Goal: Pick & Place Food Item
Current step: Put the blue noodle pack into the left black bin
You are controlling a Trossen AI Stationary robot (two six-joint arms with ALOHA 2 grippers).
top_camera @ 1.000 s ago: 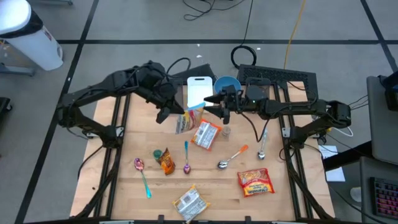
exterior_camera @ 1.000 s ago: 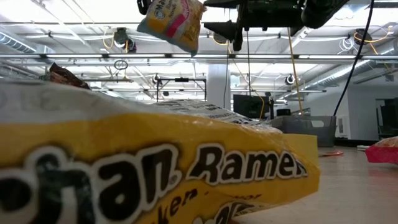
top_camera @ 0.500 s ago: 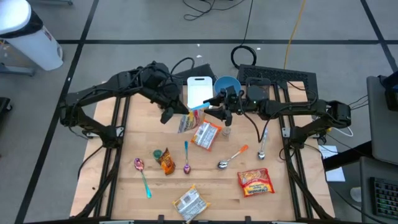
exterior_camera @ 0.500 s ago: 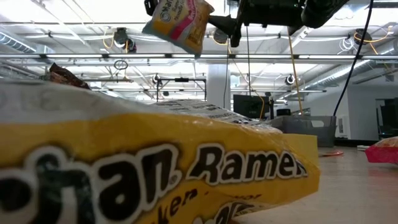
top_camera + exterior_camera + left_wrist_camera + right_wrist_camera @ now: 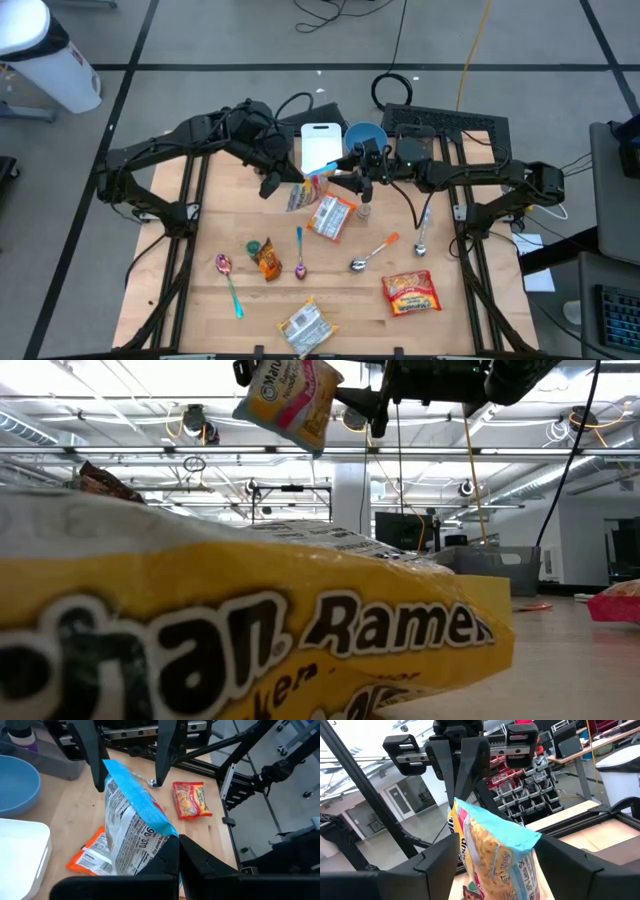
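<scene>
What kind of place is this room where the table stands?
Probably a robotics lab or workshop. Cables lie loose on the grey floor, metal shelves hold stored parts, and the ceiling has open pipes and strip lights.

A noodle packet (image 5: 300, 194) with a blue top edge hangs in the air above the table's far middle, tilted, printed back facing the left wrist view.

left gripper (image 5: 283, 181) clamps a noodle packet (image 5: 298, 194) up over the far middle of the table (image 5: 460, 300), right gripper (image 5: 345, 176) spread wide just beside it, white cutting board (image 5: 320, 146) and blue bowl (image 5: 363, 137) behind.
</scene>
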